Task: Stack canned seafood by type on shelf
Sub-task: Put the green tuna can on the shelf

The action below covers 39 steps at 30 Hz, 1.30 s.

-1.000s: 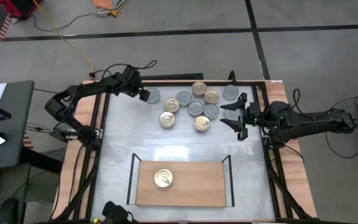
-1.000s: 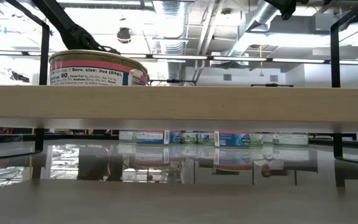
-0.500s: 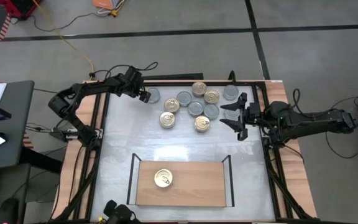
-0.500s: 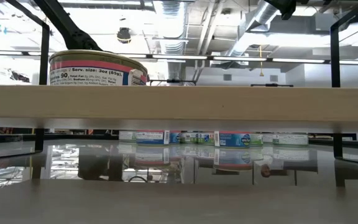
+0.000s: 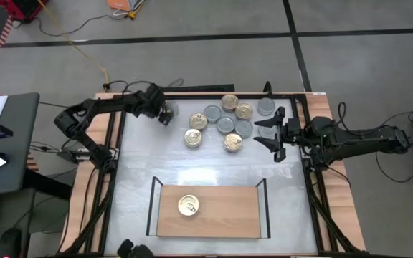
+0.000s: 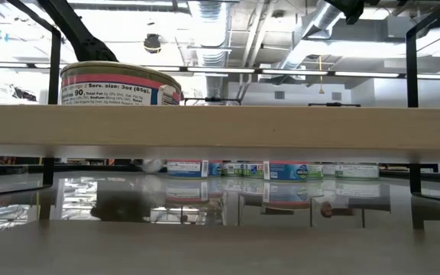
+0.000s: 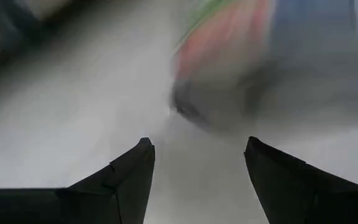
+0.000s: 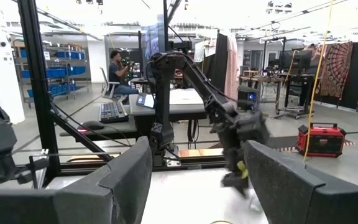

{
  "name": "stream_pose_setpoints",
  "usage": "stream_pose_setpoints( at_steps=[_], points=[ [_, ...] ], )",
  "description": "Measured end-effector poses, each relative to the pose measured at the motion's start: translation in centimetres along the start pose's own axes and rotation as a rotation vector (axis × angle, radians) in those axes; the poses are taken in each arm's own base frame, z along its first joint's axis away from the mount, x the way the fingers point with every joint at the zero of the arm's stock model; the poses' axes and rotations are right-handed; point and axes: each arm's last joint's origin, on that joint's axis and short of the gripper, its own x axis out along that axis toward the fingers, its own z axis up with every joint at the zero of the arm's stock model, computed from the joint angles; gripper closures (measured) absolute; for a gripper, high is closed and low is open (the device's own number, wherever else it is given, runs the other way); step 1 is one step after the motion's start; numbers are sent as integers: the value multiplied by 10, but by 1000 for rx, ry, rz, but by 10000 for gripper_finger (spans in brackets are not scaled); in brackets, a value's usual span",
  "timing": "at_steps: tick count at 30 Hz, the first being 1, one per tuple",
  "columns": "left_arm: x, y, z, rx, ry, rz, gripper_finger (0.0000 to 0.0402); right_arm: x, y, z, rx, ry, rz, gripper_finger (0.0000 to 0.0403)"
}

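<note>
Left tool point(image 5: 165, 115): I see it spread over a silver-grey round tin point(image 7: 272, 87) at the tabletop's point(image 5: 135, 172) far left, nothing gripped.
Right tool point(image 5: 272, 134): parted, empty, right of the tin cluster point(image 5: 221, 123).
Shelf: light wooden board point(image 5: 228, 215) carries one gold-lidded tin point(image 5: 188, 206).

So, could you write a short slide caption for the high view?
One gold-lidded round tin on the light wooden shelf; left pincer over a far tin, right pincer open.
</note>
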Motion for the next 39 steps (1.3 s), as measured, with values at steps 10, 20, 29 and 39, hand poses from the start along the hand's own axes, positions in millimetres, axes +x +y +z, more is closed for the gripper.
stream_pose_setpoints(
  at_steps=[10,20,29,39],
  points=[
    [-55,-9,-21,202,78,-20,161,0,0,-1,0,6,1,121],
    [-109,-31,-21,424,-227,-19,161,0,0,2,6,-18,0,121],
    [-88,-64,3,622,-166,-59,161,0,0,2,5,-17,0,121],
    [-85,-83,47,803,-29,26,161,0,0,-1,-9,5,1,121]
  ],
)
